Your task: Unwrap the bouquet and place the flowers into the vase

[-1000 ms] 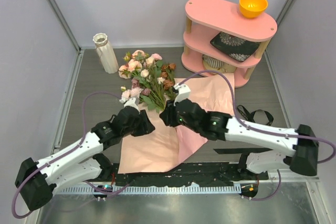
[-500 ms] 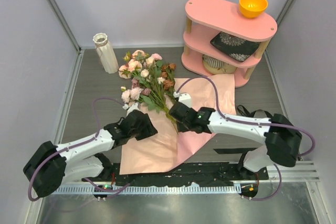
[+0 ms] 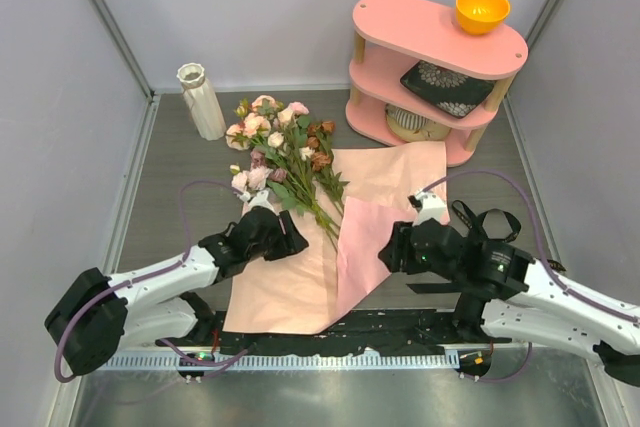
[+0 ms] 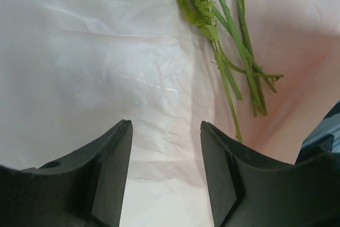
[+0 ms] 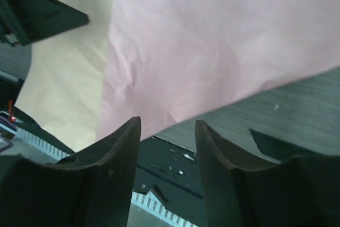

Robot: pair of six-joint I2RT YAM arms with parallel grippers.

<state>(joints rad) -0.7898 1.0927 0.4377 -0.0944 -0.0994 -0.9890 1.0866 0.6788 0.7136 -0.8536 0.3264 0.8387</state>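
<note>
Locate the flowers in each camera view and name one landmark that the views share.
Top external: the flowers lie centre-left, heads toward the back wall, stem ends on the pink paper.
Left wrist: only their green stems show, upper right, lying on the paper.
Right wrist: not in it.
Shared landmark: the pink paper, which also fills the upper part of the right wrist view.

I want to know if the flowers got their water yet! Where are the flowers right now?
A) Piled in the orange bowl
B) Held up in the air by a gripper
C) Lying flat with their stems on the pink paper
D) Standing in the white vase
C: the flowers lie flat, stems across the opened pink paper, and the white vase stands apart with nothing sticking out of it.
</note>
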